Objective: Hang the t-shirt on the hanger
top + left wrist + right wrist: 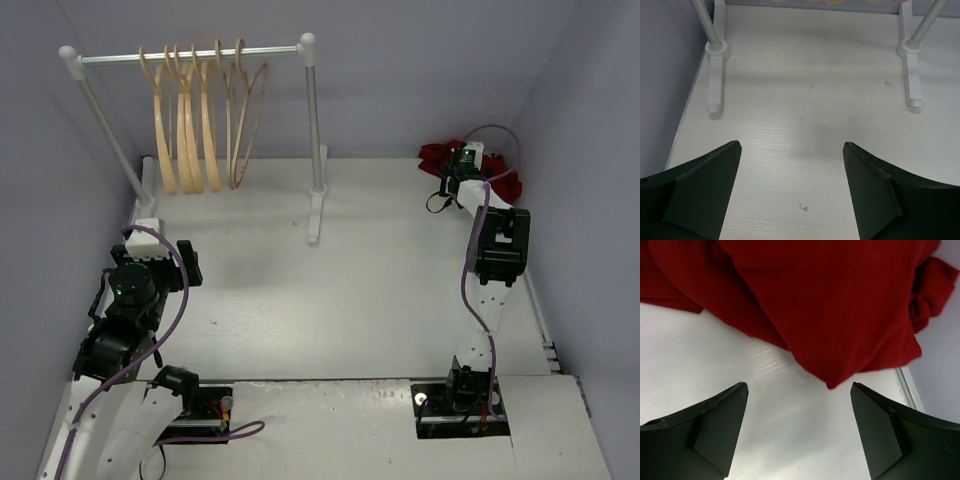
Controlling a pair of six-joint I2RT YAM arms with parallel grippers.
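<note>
The dark-red t-shirt (436,155) lies crumpled at the far right of the table, near the wall. In the right wrist view it fills the upper part (830,300), and a low corner of its hem reaches down just ahead of my fingertips. My right gripper (799,386) is open and empty, low over the table at the shirt's near edge; it also shows in the top view (463,163). Several pale wooden hangers (200,130) hang on the rail at the far left. My left gripper (792,144) is open and empty over bare table, short of the rail stand.
The white-and-metal rail stand (313,130) stands at the back left. Its two white feet (715,75) (910,80) reach toward my left gripper. Grey walls close in the back and both sides. A metal strip (905,390) runs along the table's right edge.
</note>
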